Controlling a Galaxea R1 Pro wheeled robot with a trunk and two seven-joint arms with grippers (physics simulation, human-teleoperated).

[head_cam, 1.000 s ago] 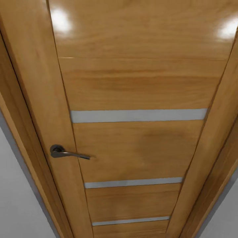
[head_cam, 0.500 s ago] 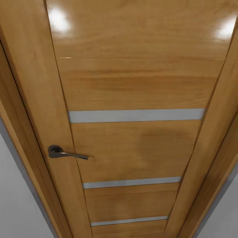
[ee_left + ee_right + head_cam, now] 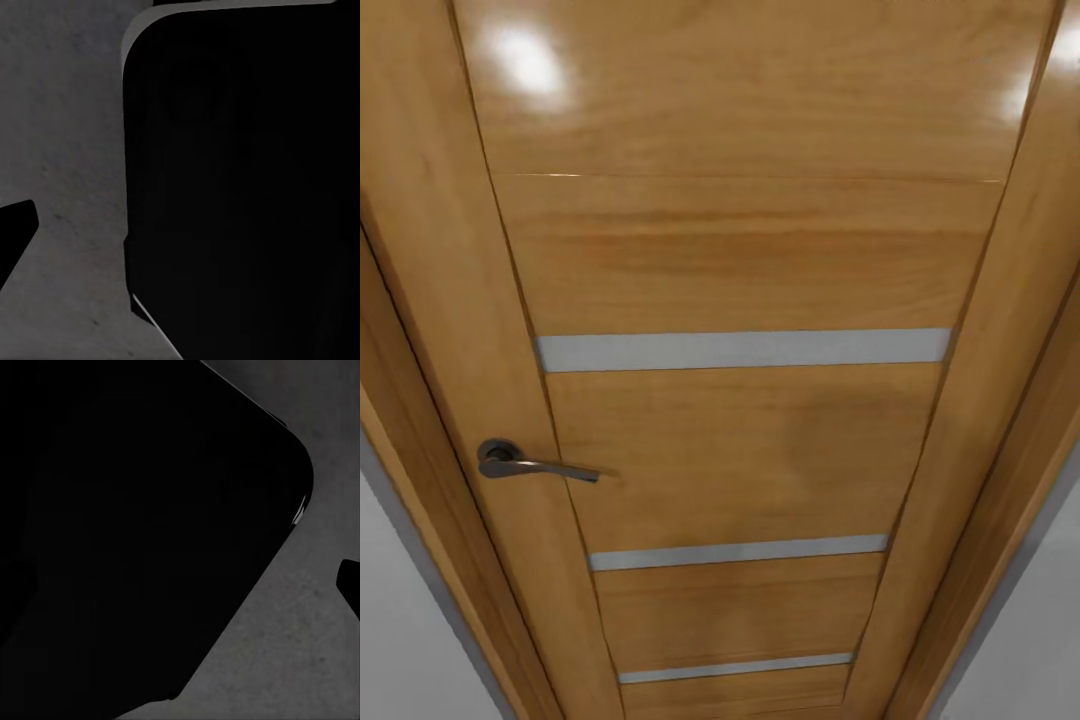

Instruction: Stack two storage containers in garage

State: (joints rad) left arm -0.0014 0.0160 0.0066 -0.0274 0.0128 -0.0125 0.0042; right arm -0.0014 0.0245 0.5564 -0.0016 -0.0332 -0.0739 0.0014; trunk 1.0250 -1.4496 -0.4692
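Note:
A closed honey-coloured wooden door (image 3: 740, 260) with three pale horizontal strips stands right in front of the head camera. Its dark metal lever handle (image 3: 535, 464) sits at the left. The two storage containers are out of view. In the left wrist view a black body part (image 3: 240, 187) of the robot hangs over the dark grey mottled floor (image 3: 67, 112), with a black tip (image 3: 15, 232) at the picture's edge. The right wrist view has the same black bulk (image 3: 135, 532) over the floor (image 3: 300, 660) and a small black tip (image 3: 349, 585).
The door frame (image 3: 410, 330) runs down both sides of the door, very close to the head camera. Pale grey wall (image 3: 400, 640) borders the frame at lower left and at lower right (image 3: 1030, 650).
The whole head picture has slid a little to the left, handle and strips together, so the camera has moved. The door itself stays closed.

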